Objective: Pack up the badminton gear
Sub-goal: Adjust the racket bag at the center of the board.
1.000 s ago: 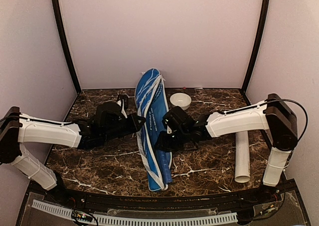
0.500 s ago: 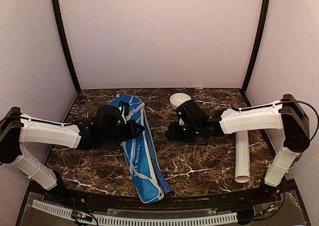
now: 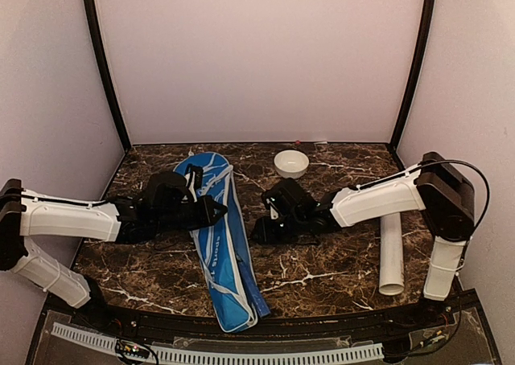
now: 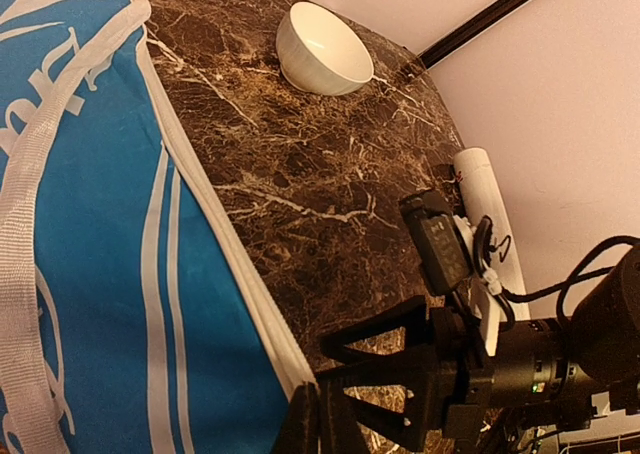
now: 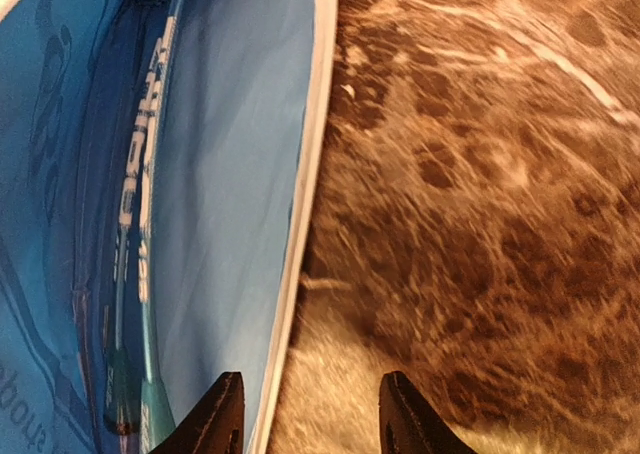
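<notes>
The long blue racket cover [image 3: 221, 252] lies open on the dark marbled tabletop [image 3: 322, 268], slanting from the far left-centre down toward the near edge, its white trim running along both sides. The left end effector [image 3: 216, 212] is closed tight, pinching the cover's right-hand edge about a third of the way down from its far end; in the left wrist view the white trim runs right into the shut fingertips. The right end effector [image 5: 308, 409] sits low over the tabletop just beside that same edge, its two fingers standing apart with nothing gripped between them; the cover's trim passes just inside the left finger. The right wrist view looks into the cover, where a thin blue racket [image 5: 135, 234] lies inside. The long white tube [image 3: 392, 252] lies on the right side of the tabletop, well apart from the cover. A small white bowl [image 3: 290, 163] stands near the back, between the two arms
</notes>
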### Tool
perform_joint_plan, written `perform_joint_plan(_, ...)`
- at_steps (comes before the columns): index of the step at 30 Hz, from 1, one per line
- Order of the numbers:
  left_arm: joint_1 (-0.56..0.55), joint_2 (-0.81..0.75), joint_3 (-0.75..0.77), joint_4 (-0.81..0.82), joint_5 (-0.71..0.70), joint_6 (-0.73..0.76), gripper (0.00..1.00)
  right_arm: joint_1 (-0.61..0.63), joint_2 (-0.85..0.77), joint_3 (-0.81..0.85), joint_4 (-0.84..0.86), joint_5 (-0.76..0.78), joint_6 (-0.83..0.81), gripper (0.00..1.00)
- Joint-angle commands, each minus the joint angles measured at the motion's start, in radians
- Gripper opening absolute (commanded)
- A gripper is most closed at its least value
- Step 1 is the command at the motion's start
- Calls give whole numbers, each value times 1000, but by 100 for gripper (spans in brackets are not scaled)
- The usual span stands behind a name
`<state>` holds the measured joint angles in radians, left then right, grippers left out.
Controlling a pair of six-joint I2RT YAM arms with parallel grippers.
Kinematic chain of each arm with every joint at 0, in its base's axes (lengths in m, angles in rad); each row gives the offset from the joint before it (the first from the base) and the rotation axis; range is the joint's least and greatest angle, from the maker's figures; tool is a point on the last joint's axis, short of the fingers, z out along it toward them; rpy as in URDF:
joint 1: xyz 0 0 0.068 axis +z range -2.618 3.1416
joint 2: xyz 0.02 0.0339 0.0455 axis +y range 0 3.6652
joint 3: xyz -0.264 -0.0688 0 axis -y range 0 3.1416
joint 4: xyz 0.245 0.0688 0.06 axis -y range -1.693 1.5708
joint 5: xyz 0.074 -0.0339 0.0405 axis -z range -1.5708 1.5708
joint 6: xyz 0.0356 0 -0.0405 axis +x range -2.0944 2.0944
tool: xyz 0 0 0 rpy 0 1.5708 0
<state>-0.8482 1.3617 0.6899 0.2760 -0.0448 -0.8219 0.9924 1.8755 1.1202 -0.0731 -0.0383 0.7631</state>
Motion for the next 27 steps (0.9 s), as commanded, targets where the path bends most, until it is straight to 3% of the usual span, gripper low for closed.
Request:
perform_joint_plan(1, 7, -73, -18, -12, 10, 20, 0, 2, 76, 108, 73, -14, -55, 45)
perform_joint_plan(23, 14, -130, -52, -37, 8, 11, 0, 2, 291, 217, 184, -111, -28, 34)
perform_joint_plan(27, 14, -134, -52, -41, 8, 9, 0, 2, 320, 243, 190, -122, -14, 22)
